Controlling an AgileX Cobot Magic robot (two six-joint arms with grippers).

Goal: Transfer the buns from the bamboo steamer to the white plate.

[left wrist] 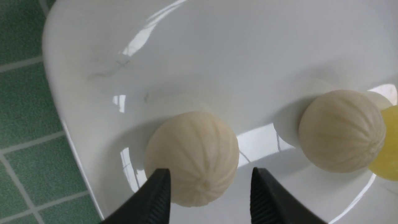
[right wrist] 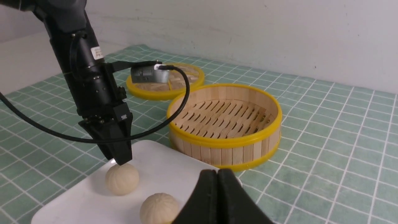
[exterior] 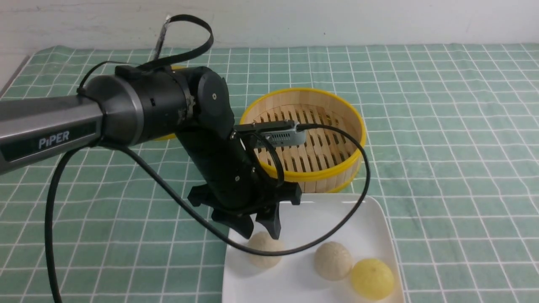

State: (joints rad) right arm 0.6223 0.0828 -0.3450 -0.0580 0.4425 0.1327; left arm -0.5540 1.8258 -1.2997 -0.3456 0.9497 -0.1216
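Note:
Two pale pleated buns lie on the white plate (exterior: pixel 362 219): one (exterior: pixel 263 249) near its left edge, the other (exterior: pixel 332 261) further right. My left gripper (exterior: pixel 260 232) hangs open just above the left bun (left wrist: pixel 191 158), its black fingertips (left wrist: pixel 157 193) either side of it without gripping. The second bun (left wrist: pixel 342 130) rests apart on the plate (left wrist: pixel 217 46). The bamboo steamer (exterior: pixel 303 90) behind the plate holds nothing. My right gripper (right wrist: pixel 217 175) is shut and empty, near the plate's (right wrist: pixel 168 165) right edge; the front view does not show it.
A bright yellow bun (exterior: pixel 372 278) sits on the plate, touching the right pale bun. The flat yellow-rimmed lid (right wrist: pixel 168 81) lies on the green checked cloth beyond the steamer (right wrist: pixel 224 152). A black cable (exterior: pixel 362 168) loops from the left wrist over the plate.

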